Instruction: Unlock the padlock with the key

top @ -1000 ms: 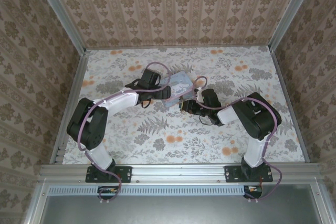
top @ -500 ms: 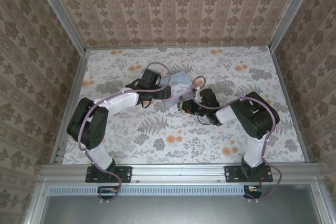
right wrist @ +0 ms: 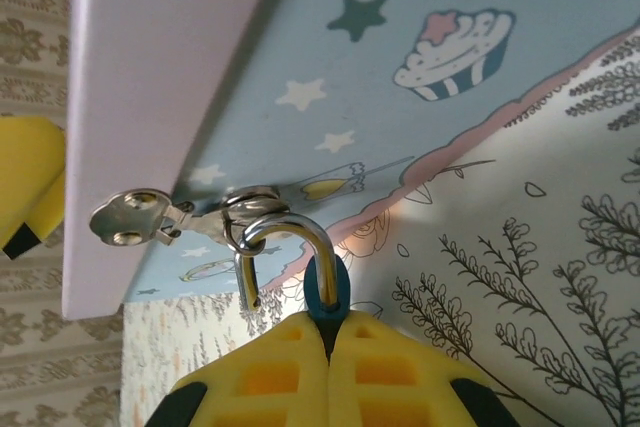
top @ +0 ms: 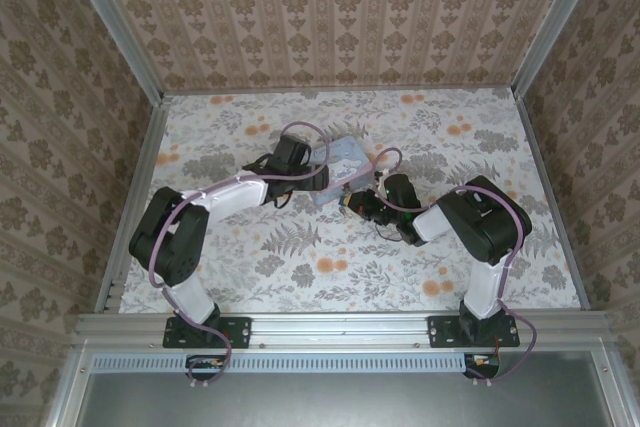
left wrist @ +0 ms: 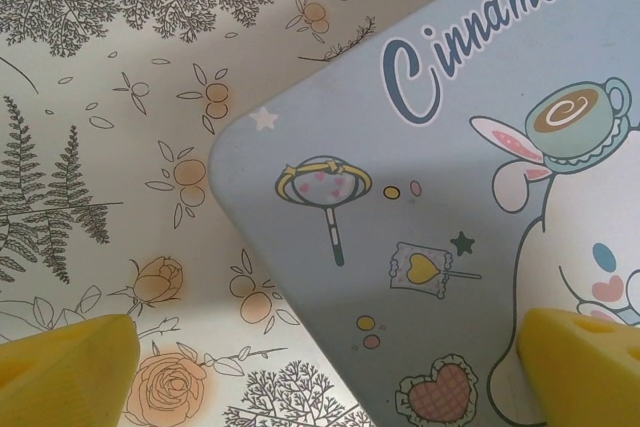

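Note:
My right gripper (right wrist: 330,332) is shut on the padlock (right wrist: 326,292), a tiny teal-blue block pinched between the yellow fingertips. Its silver shackle (right wrist: 285,232) is hooked through the ring of the metal hasp (right wrist: 135,217) on the pale blue tin (right wrist: 400,97). The shackle's short end hangs free outside the block. I cannot make out the key. My left gripper (left wrist: 330,377) stands open over a corner of the tin's lid (left wrist: 440,197), its fingertips (left wrist: 65,367) wide apart. From above, the left gripper (top: 312,179) and right gripper (top: 352,203) meet at the tin (top: 345,155).
The tin lies on a flower-patterned table (top: 300,257), near its middle. Patterned walls (top: 60,147) close in the left, right and back. A metal rail (top: 340,325) runs along the near edge by the arm bases.
Both arms have shifted only slightly. The right gripper stays at the tin's near corner and the left one stays over the lid.

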Robot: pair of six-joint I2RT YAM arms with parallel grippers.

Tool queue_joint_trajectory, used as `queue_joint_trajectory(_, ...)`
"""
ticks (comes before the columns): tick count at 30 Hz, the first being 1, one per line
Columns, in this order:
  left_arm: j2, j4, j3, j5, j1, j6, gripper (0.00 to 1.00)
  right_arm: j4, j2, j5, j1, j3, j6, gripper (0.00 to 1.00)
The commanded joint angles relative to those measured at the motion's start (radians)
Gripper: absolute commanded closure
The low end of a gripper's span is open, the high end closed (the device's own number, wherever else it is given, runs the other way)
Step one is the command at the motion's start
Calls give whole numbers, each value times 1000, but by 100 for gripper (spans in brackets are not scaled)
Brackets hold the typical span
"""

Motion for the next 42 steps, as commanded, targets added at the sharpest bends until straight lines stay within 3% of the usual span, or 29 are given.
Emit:
queue_joint_trajectory(1, 17, -53, -28, -56, -20, 20, 0, 66, 15, 32, -6, -20, 108, 100)
queue_joint_trajectory(13, 35, -42, -54, -56, -23, 16, 0, 62, 11, 50, -31, -12, 133, 100)
queue_joint_trajectory(33, 68, -31, -75, -64, -37, 14, 0, -248, -20, 31, -151, 171, -24, 100)
queue_joint_trajectory(42, 23, -37, -56, -24, -31, 19, 0, -242, -99, 25, -212, 52, -47, 100)
